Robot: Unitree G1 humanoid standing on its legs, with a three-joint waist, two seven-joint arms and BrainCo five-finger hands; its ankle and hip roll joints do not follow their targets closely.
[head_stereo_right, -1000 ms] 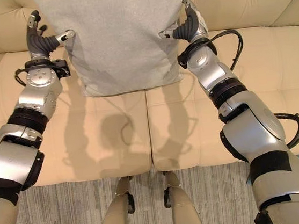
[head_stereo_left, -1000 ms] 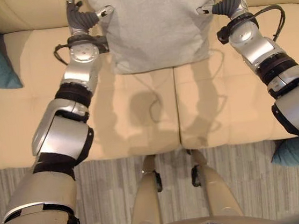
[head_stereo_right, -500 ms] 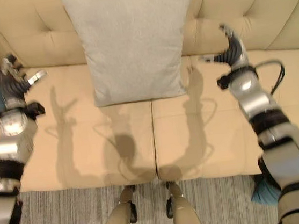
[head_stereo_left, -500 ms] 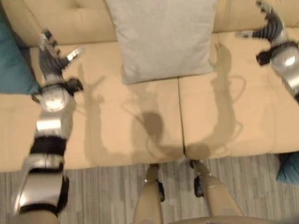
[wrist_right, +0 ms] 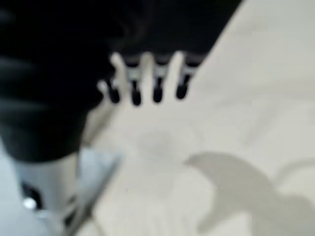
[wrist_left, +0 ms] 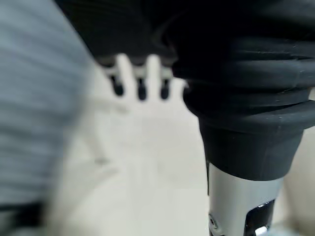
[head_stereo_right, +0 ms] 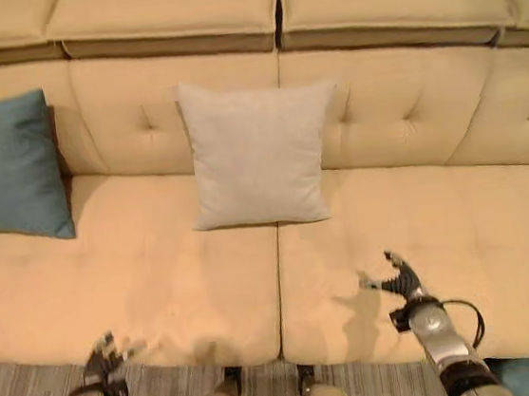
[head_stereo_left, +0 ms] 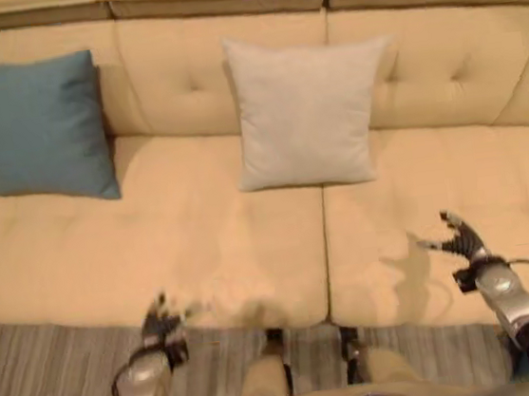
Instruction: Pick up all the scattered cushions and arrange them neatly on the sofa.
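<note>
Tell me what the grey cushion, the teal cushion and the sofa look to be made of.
Grey cushion: woven fabric, matt, with a fine even grain and soft plump edges.
Teal cushion: likely similar cloth, matt, without sheen; the weave is too fine to tell.
Sofa: smooth cream upholstery, tufted into dimples on the backrest, possibly leather or faux leather; a faint sheen hints at that, but it could be a tight fabric.
</note>
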